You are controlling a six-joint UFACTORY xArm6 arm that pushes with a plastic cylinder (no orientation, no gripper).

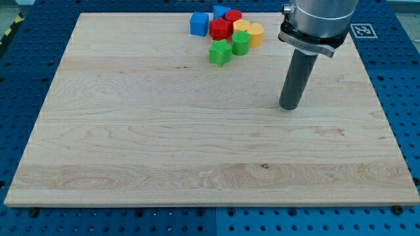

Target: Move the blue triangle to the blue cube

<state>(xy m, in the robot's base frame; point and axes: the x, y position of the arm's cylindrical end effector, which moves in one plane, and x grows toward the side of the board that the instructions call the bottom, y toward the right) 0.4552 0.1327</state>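
The arm is standing over the wooden counter at about two o'clock from its centre, ending in a straight dark rod. There are no fingers on this rig, so nothing is clenched, released or grasped; the rod is simply pointing down, and my tip is resting on bare wood, touching no block.

All the blocks are sitting huddled together at the counter's twelve o'clock edge, well apart from my tip, at roughly ten to eleven o'clock from it. The blue cube is sitting at the nine o'clock end of the huddle. The blue triangle is lying at the very top edge, at about two o'clock from the blue cube and near it, with a small gap showing between them; its lower part is partly hidden behind red pieces.

A red block, roughly star-shaped, is sitting just beside the blue cube at its three o'clock. Another red block, rounded, is lying just at three o'clock of the blue triangle. Two yellow blocks are crowding the three o'clock end of the cluster. A green block with a rounded top is sitting at the cluster's six o'clock side, and a green star is lying just beside it, nearest the counter's centre.
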